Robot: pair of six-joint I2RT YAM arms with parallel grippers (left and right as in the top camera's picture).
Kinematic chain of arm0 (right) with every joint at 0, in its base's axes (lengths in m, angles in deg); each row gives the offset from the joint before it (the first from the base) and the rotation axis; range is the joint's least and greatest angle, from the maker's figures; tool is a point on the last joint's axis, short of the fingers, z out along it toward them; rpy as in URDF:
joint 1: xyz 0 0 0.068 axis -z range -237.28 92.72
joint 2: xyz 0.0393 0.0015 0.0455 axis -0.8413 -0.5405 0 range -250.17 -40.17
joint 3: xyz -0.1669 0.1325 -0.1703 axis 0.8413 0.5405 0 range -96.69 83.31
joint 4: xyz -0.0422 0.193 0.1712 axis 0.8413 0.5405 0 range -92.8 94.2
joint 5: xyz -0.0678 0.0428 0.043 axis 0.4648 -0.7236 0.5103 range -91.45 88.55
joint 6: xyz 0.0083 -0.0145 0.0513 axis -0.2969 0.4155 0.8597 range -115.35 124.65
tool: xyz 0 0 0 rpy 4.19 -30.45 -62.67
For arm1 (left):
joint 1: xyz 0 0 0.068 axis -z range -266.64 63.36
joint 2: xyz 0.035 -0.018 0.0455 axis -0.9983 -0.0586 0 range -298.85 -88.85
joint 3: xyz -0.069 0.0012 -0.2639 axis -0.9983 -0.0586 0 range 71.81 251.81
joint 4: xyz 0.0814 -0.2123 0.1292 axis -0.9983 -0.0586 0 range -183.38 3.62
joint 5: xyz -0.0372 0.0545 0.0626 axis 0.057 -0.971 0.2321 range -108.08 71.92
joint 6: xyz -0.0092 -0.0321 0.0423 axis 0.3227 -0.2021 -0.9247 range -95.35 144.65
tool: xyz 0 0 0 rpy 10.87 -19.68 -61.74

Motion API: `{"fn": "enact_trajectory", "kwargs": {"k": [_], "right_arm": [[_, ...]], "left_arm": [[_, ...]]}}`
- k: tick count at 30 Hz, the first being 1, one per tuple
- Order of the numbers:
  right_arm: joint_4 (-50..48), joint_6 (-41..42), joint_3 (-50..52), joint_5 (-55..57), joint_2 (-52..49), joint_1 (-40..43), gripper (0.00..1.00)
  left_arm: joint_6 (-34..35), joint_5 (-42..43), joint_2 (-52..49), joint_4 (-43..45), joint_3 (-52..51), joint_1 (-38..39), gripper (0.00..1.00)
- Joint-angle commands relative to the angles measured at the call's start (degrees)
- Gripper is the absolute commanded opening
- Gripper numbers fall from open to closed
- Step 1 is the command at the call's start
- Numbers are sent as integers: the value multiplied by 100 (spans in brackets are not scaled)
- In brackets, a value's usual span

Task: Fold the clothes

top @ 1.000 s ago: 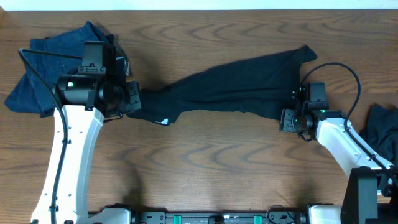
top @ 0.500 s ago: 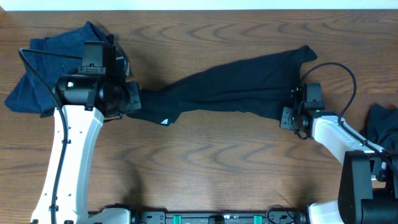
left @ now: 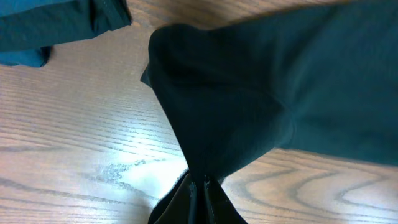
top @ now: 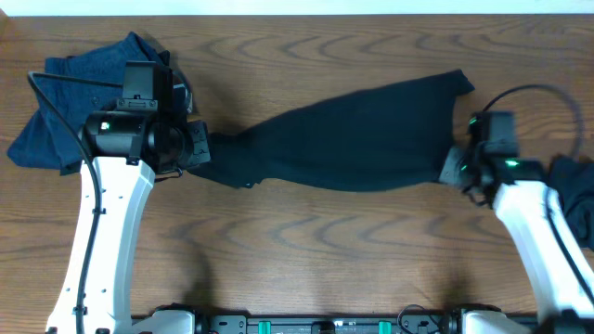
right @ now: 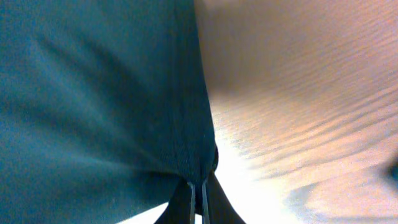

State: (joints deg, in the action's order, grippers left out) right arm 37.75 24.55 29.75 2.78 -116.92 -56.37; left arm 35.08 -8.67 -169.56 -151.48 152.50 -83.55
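Fabric of the black garment is stretched in a long band across the middle of the surface, rising slightly from left to right. The step in hand is judged to be drawing the garment out flat before the first fold.

For a good result, tension is to be applied evenly from both ends, and only until the band lies smooth. The cloth is to be kept low, so that it settles on the surface without trapped creases. The left end is gathered into a narrow neck. A fresh grasp at a corner will probably be needed there before a clean fold line can be formed.

The left end of the garment is pinched by the left gripper, its fingers pressed together on the gathered cloth. The lower right corner is pinched in the same way by the right gripper. Between the two, the garment spans the whole gap.

A blue garment lies heaped behind the left arm, just beside the pinched end, and should not be caught. Another dark garment lies at the right edge, near the right arm.
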Motion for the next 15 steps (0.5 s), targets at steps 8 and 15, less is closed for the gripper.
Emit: {"fn": "enact_trajectory", "kwargs": {"k": [8, 15], "right_arm": [[-48, -267, -809, 129, -20, 212, 1], [168, -560, -809, -328, -778, 208, 1]], "left_arm": [[-13, -116, 66, 105, 15, -20, 6], [-11, -114, 59, 286, 15, -17, 6]]}}
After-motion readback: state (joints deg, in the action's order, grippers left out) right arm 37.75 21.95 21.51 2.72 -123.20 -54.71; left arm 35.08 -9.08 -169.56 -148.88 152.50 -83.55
